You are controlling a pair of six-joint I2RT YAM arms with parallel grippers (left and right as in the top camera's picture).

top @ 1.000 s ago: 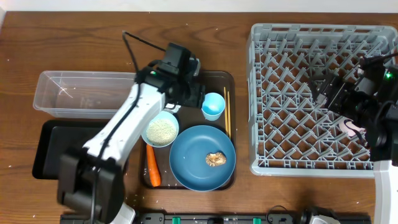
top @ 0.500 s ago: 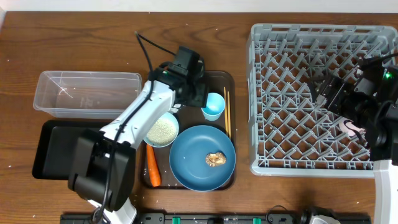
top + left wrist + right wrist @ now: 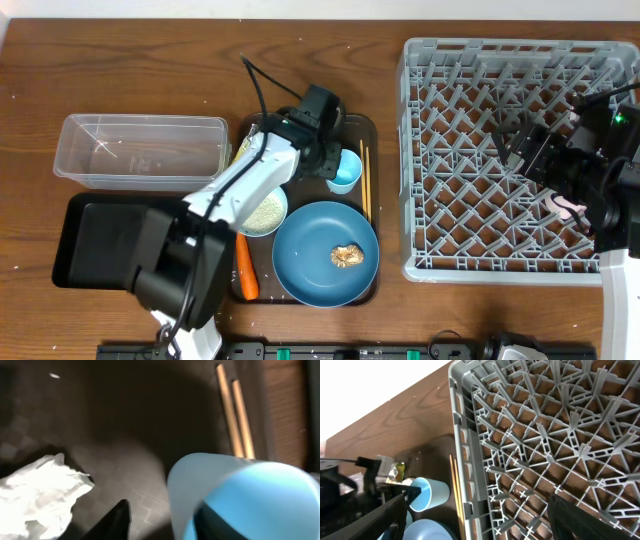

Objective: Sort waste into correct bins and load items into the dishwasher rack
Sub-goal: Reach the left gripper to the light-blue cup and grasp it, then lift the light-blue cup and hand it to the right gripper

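- Overhead: left gripper (image 3: 328, 160) sits at the small light-blue cup (image 3: 345, 171), which stands on the dark brown serving tray (image 3: 352, 128) just left of the chopsticks (image 3: 364, 180).
- Left wrist view: its jaws are apart, one finger outside the cup's wall, the other inside the rim; crumpled white tissue (image 3: 40, 490) lies on the tray to the left.
- Over the dishwasher rack (image 3: 450, 60) at the right hangs the right gripper (image 3: 515, 150), jaws spread wide.

Matt grey plastic rack (image 3: 412, 150), glossy wood table (image 3: 130, 70)
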